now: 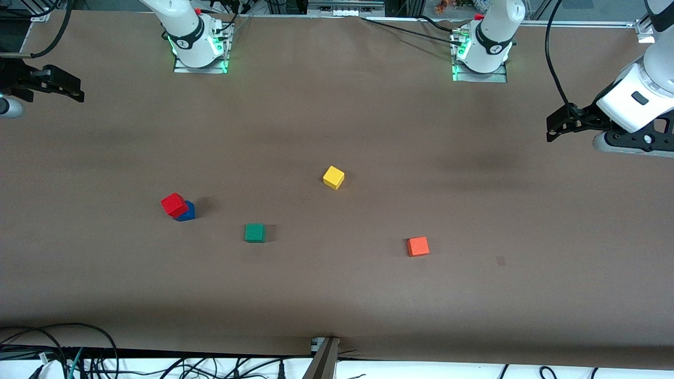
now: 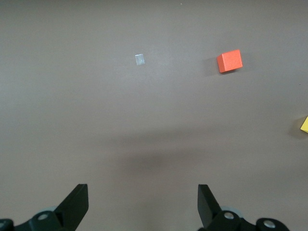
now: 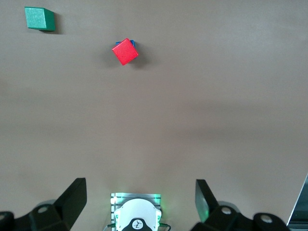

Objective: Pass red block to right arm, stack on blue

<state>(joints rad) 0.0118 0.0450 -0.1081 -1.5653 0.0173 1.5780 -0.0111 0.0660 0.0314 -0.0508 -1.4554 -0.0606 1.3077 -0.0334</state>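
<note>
The red block [image 1: 174, 204] rests slightly skewed on top of the blue cube [image 1: 186, 211], toward the right arm's end of the table. In the right wrist view the red block [image 3: 125, 51] covers nearly all of the blue cube [image 3: 133, 43]. My right gripper [image 1: 79, 90] hangs open and empty over the table edge at its own end, well away from the stack; its fingers [image 3: 72, 195] stand wide apart. My left gripper [image 1: 552, 126] hangs open and empty over the left arm's end of the table, and its fingers [image 2: 77, 199] are spread wide over bare table.
A yellow cube [image 1: 333, 177] lies mid-table, a green cube [image 1: 255, 232] nearer the front camera beside the stack, and an orange-red cube [image 1: 418, 246] toward the left arm's end. A small tape mark [image 2: 139, 59] lies near the orange-red cube [image 2: 229, 61]. Cables run along the front edge.
</note>
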